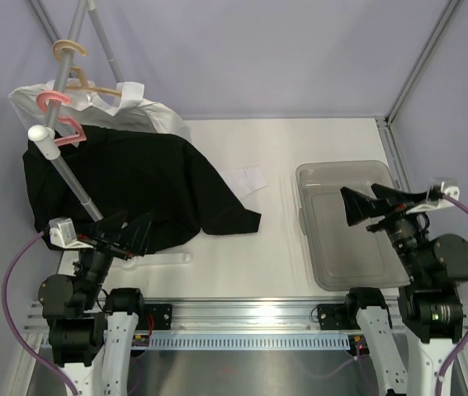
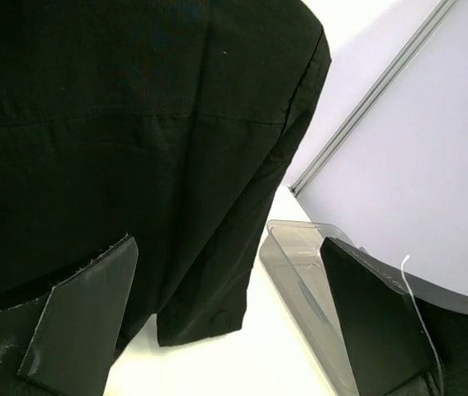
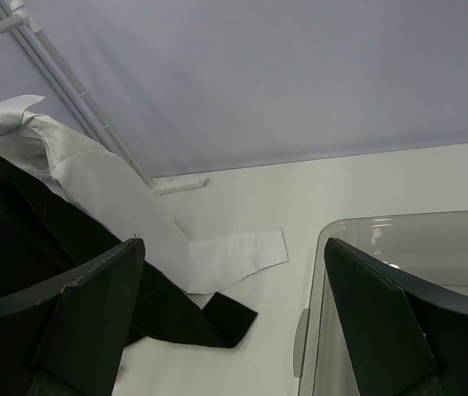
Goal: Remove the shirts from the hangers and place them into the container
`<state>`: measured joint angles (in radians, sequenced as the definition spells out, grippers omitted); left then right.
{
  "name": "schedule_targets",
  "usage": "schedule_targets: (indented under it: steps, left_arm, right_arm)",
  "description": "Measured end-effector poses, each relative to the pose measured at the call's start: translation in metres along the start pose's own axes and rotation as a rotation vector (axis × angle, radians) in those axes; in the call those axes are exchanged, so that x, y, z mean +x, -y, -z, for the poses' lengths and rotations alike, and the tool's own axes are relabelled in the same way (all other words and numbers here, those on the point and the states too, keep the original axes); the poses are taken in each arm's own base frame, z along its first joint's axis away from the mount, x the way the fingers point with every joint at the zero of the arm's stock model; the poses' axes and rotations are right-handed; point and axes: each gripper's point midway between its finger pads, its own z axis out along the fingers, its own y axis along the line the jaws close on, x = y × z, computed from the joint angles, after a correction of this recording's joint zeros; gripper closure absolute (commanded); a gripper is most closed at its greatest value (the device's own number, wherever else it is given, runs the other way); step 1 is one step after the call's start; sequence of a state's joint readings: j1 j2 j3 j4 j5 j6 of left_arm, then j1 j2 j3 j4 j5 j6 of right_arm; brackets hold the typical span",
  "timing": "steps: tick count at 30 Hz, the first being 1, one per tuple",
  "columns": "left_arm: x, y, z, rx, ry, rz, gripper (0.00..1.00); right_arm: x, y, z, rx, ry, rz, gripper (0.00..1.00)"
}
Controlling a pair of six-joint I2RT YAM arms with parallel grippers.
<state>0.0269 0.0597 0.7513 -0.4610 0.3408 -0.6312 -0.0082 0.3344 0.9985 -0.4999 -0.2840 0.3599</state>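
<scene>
The big white surface (image 1: 275,247) holds everything. On its left hangs the floppy black cloth shirt (image 1: 143,181), with one sleeve end lying on the surface. Just behind it hangs the white cloth shirt with a collar (image 1: 147,111). Both look light and soft, so they will likely sag and slip. Pinching the cloth near a shoulder seems best.

The shallow clear plastic container (image 1: 304,223) sits at the right with nothing in it. The left gripper (image 1: 126,229) is wide open close by the black shirt, holding nothing. The right gripper (image 1: 374,204) is wide open over the container, holding nothing too.

The thin pink plastic hanger (image 1: 56,111) and pale tan hanger (image 1: 93,87) hook on the grey metal pole (image 1: 73,177).
</scene>
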Motion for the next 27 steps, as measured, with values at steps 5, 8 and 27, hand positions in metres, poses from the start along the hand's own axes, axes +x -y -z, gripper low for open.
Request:
schedule_targets:
  steps: [5,8,27]
  left_arm:
    - [0.003,0.003,-0.001,0.030,-0.019,-0.031,0.01]
    - [0.009,0.005,-0.002,0.057,-0.042,-0.044,0.01]
    - [0.079,-0.017,-0.022,0.133,-0.283,0.039,0.07]
  right_arm:
    - [0.008,-0.005,-0.055,-0.100,-0.094,-0.064,0.09]
    - [0.018,-0.013,-0.100,-0.188,-0.197,-0.135,0.09]
    - [0.025,-0.278,-0.220,-1.033,-0.308,0.097,0.08]
